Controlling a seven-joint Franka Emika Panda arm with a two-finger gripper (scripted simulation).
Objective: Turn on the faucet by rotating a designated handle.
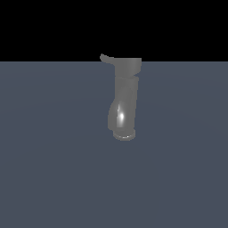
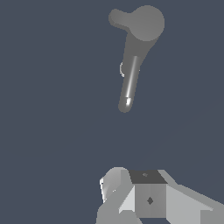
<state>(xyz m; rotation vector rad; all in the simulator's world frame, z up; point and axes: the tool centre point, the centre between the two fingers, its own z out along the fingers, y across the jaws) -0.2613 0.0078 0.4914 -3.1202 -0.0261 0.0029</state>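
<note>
Standing on the grey table (image 1: 53, 169) in the exterior view, the faucet (image 1: 124, 100) curves downward, its handle (image 1: 105, 58) jutting toward that view's left. From the wrist, the pincer (image 2: 131, 197) sits well apart from the faucet (image 2: 133, 65); its grip cannot be told.

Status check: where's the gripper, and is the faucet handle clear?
Gripper off the faucet, nothing held; jaw state unclear. Handle juts from the cap toward the exterior view's left, untouched. Nothing in the way.
</note>
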